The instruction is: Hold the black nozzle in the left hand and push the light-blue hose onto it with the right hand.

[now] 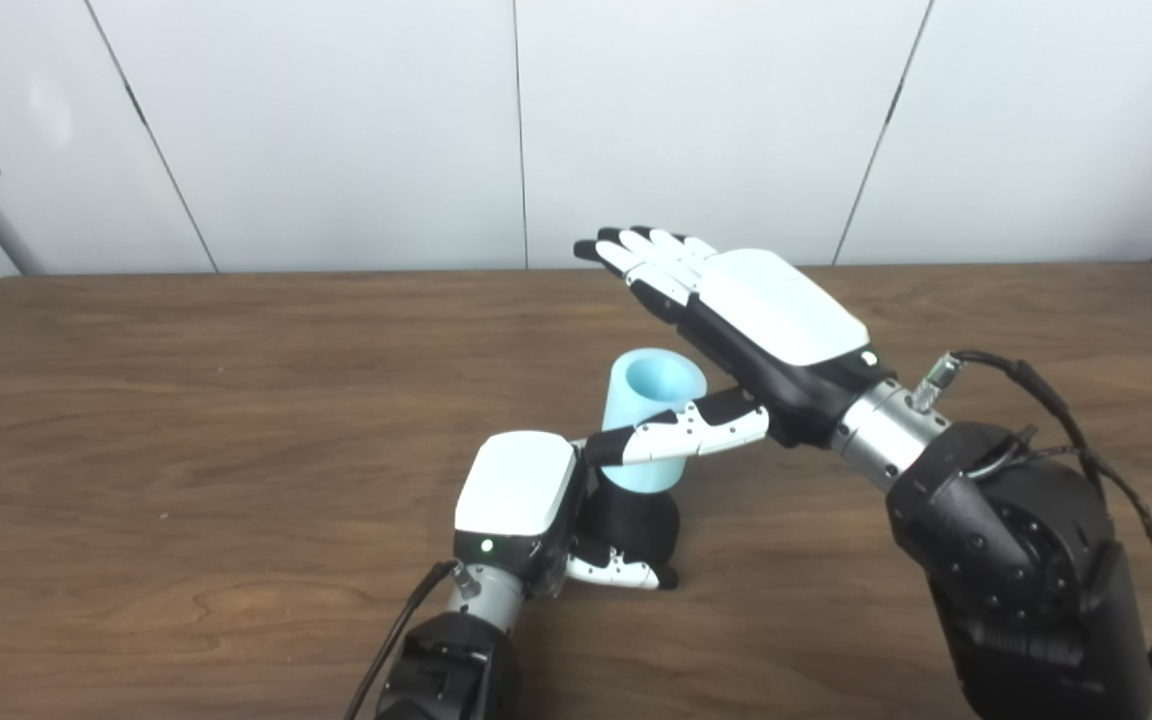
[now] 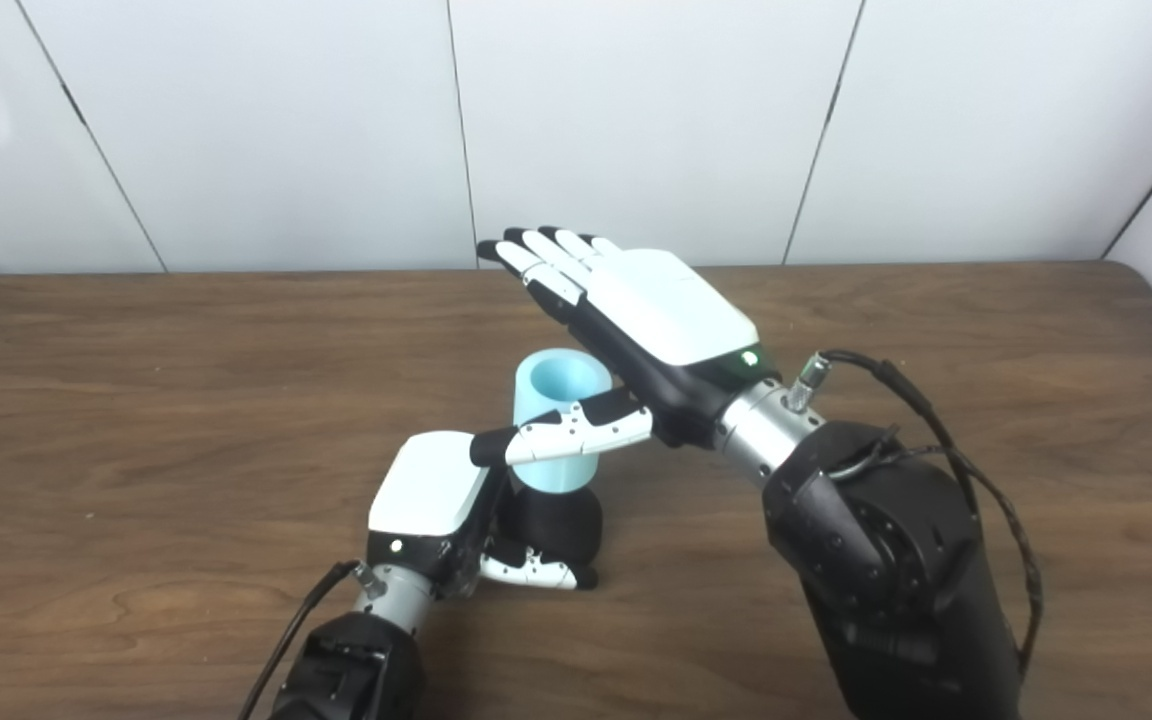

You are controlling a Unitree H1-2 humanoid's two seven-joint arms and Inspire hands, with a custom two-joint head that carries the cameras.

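- Centrally, one short light-blue hose (image 1: 648, 420), a smooth matte hollow cylinder with an open round top, stands upright on one black rounded nozzle (image 1: 636, 525), its lower end seated on it.
- Both rest near the middle of the brown wood-grain table (image 1: 186, 400), whose surface is smooth with a faint sheen.
- The white-and-black left hand (image 1: 536, 510) is wrapped around the nozzle from the left, its thumb lying across the nozzle's front base.
- The white-and-black right hand (image 2: 636, 310) hovers above and behind the hose with fingers straight and held together, palm downward, holding nothing; its thumb (image 2: 566, 436) stretches across the front of the hose wall, partly covering it.
- A black cable (image 1: 1086, 450) loops along the right forearm.
- Behind the table stands a plain white panelled wall (image 1: 686, 120) with thin dark seams.
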